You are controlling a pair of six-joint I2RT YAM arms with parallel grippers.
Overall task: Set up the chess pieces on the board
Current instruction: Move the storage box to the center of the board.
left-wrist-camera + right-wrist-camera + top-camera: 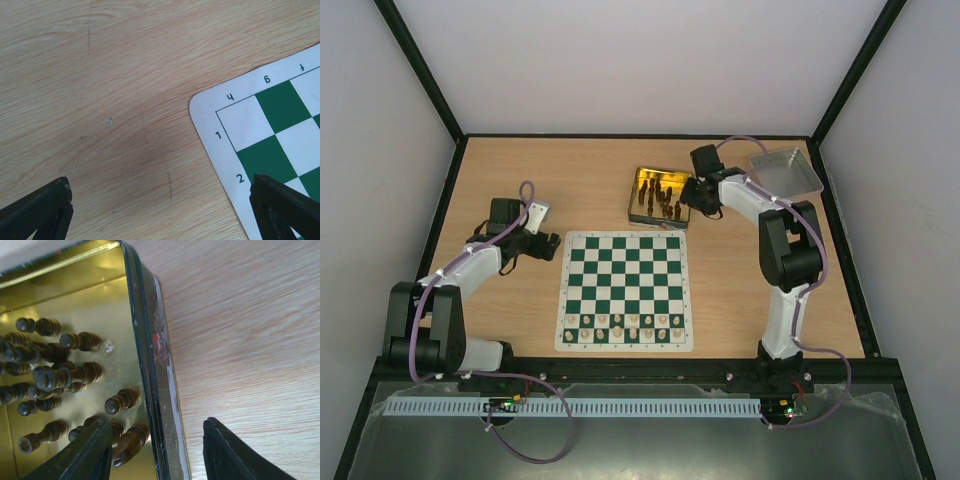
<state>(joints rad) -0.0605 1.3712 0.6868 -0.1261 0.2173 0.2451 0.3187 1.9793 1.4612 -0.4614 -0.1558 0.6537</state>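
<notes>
Several dark brown chess pieces lie on their sides inside a gold tin, which stands behind the board's far right corner. The green and white board lies mid-table. My right gripper is half open and straddles the tin's right wall: one finger hangs over the pieces, the other over bare wood. It holds nothing. My left gripper is open and empty, low over the table by the board's far left corner. Its fingers show at the bottom edge.
Pale cream pieces fill the board's two nearest rows. A grey tray sits at the back right, behind the right arm. Black frame rails edge the wooden table.
</notes>
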